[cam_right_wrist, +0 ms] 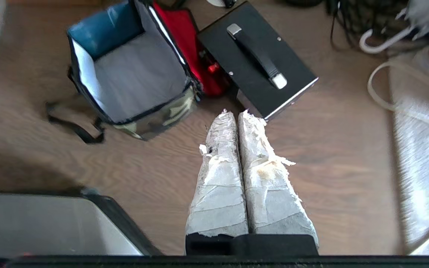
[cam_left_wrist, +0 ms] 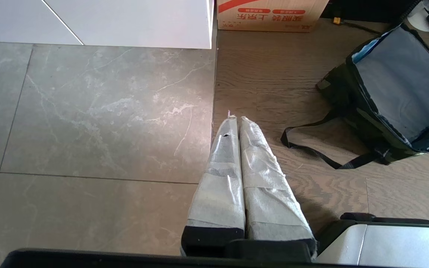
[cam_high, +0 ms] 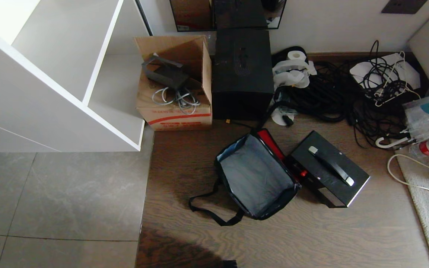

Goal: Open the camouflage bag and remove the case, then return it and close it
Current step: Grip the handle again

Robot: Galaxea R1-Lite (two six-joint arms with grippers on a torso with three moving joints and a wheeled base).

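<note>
Nearest the robot, both arms hang above the floor with nothing in them. The right end effector [cam_right_wrist: 238, 113] has its tape-wrapped, frayed fingers pressed together, over bare wood planks just short of the case's near corner. The left end effector [cam_left_wrist: 235, 119] is likewise closed and empty, over the seam where grey stone tile meets the wood, well apart from the work.

Beyond them, the camouflage bag [cam_high: 255, 175] sits on the wood floor, unzipped and gaping, its soft walls holding a rough box shape around smooth grey lining; its black strap [cam_high: 209, 212] trails loose toward the robot. The red inner panel [cam_high: 272, 143] folds out on the side facing the case. The case [cam_high: 330, 169] stands just beside that panel, outside the bag, hard and flat-faced, handle up. That likely leaves it ready to be gripped and lowered back in.

Farther off, a cardboard box [cam_high: 175, 83] and a tall black box [cam_high: 242, 72] stand against the wall.
</note>
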